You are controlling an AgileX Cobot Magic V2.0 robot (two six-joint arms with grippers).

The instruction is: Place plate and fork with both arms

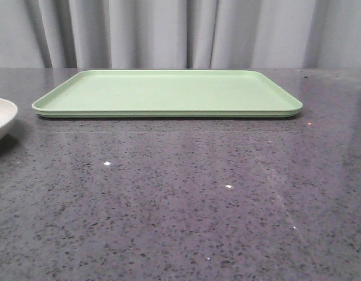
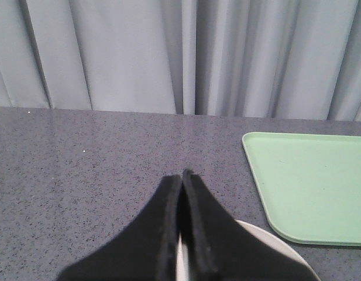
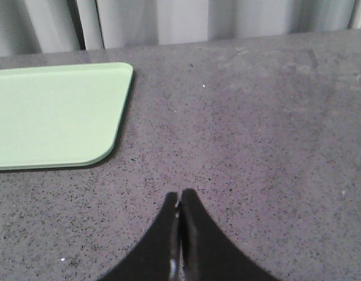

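Off-white round plate (image 1: pixel 1 119) sits left of green tray (image 1: pixel 168 93).

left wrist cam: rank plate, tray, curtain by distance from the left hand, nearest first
1. plate: directly under the shut left hand, partly hidden by it.
2. tray: on the table beyond the plate, off to one side.
3. curtain: backdrop behind the table's far edge.
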